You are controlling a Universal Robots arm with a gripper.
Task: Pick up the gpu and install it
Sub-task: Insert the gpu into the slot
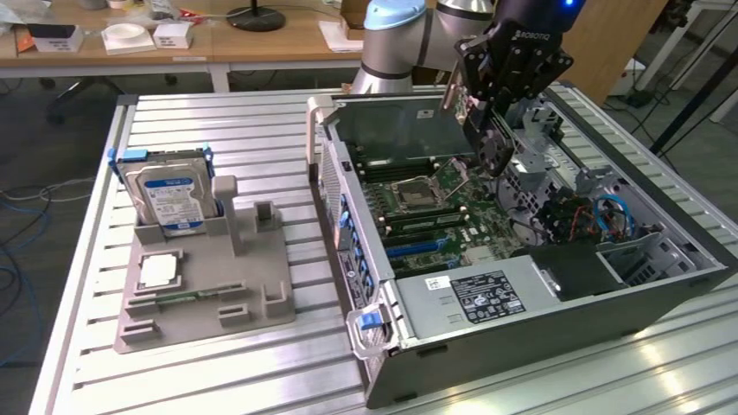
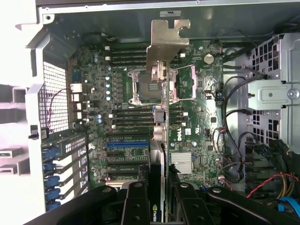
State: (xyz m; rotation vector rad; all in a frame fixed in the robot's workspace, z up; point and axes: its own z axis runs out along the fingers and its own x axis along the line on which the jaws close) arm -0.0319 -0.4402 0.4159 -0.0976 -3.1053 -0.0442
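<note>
Tool (image 1: 485,143), jaws part-closed on the gpu (image 1: 398,130) at upper centre of the exterior view, holds the card above the motherboard (image 1: 455,212), long axis extending frame-left from the tool.

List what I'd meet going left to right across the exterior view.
hard drive standing in its grey holder → gpu, held over the computer case → gripper clamped on the gpu → blue cables inside the case.

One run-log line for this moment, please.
gripper: shut on thin dark green gpu card with silvery bracket | place: over green motherboard in open case
</note>
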